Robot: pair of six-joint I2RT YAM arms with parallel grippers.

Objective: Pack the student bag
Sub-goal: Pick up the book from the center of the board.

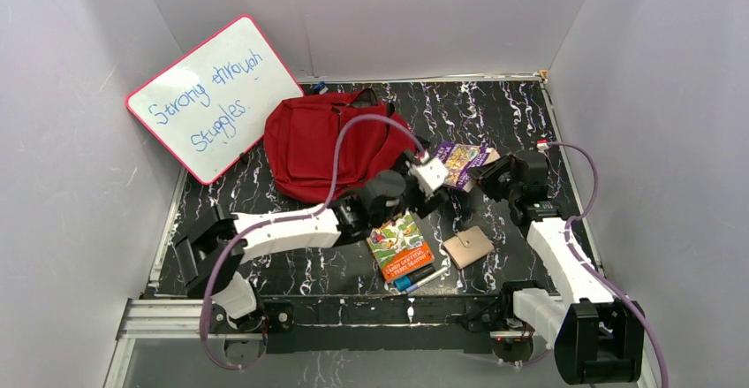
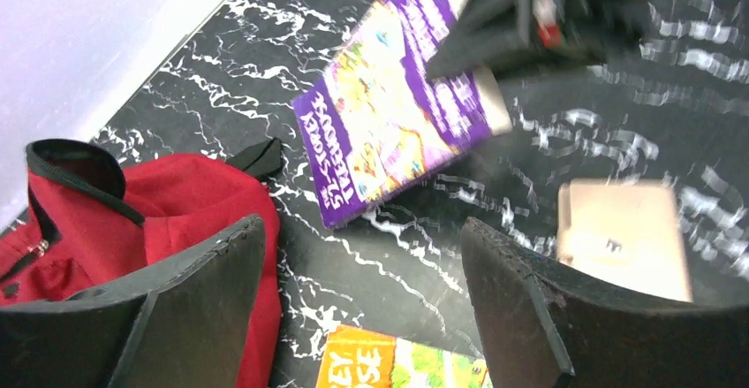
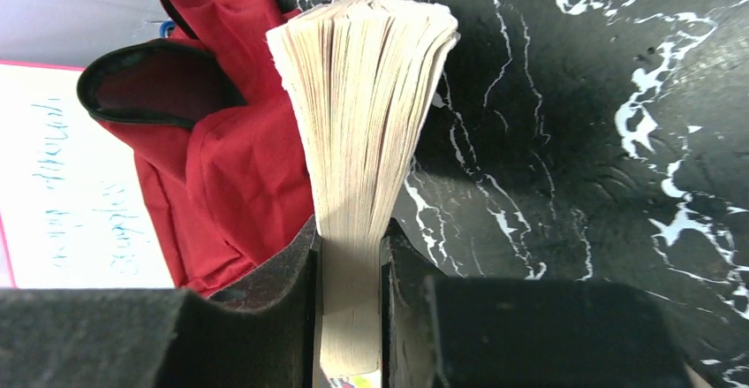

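Black table (image 1: pixel 512 110): student bag (image 1: pixel 309 149) gapes open; right tool (image 3: pixel 349 260) grips purple book (image 3: pixel 362 96), left tool (image 2: pixel 362 229) released.

The whole desk (image 1: pixel 512 105) is seen from high above its near edge, facing down. The left wrist view is taken low over it, past the left claw (image 2: pixel 362 229); the right wrist view, closer still, past the right claw (image 3: pixel 349 233). The red bag (image 1: pixel 318 145) and purple book (image 1: pixel 461 163) are shared by all.

Pale grey walls (image 1: pixel 397 17) on 3 sides, black marble-look tabletop (image 1: pixel 503 114) w/ white veins, whiteboard (image 1: pixel 212 96) leaning on left wall.
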